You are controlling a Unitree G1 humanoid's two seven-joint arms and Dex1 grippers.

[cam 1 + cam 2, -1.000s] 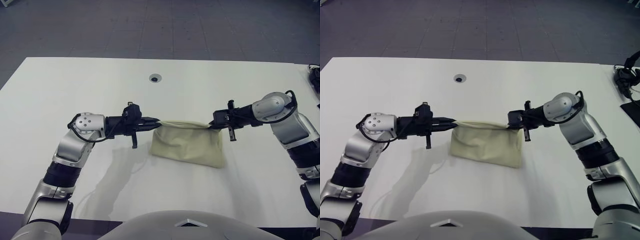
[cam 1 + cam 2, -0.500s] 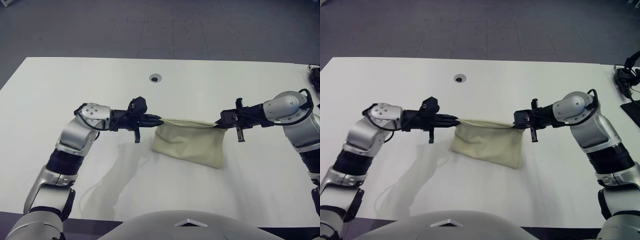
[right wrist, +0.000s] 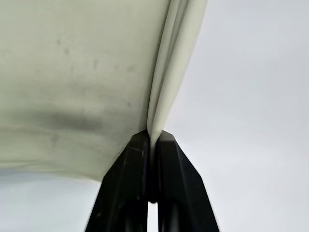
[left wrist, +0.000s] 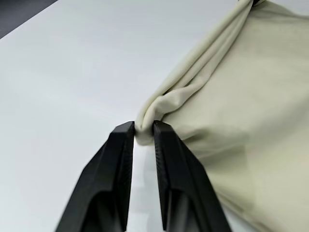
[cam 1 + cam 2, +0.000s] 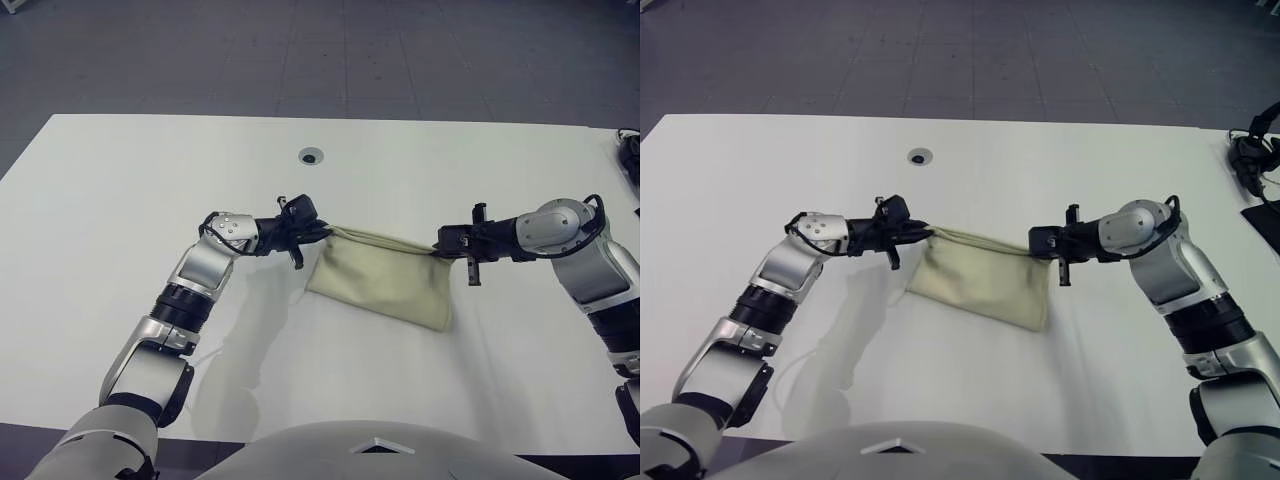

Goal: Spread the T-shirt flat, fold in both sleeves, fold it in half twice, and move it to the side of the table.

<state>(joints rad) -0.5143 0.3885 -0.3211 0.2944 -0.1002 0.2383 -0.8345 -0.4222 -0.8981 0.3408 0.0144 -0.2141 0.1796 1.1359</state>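
The cream T-shirt is folded into a small rectangle near the middle of the white table. Its far edge is pulled taut between both grippers and lifted off the surface, while the lower part hangs down to the table. My left gripper is shut on the shirt's left top corner. My right gripper is shut on the right top corner. The bunched hem runs straight between the two.
A round cable port sits in the table behind the shirt. Black cables and gear lie at the far right edge. Bare table surface lies left and in front of the shirt.
My left gripper has carried its end of the held edge away from me and inward across the table, the right one a little to the right. The shirt's top edge now slants and more cloth lies down.
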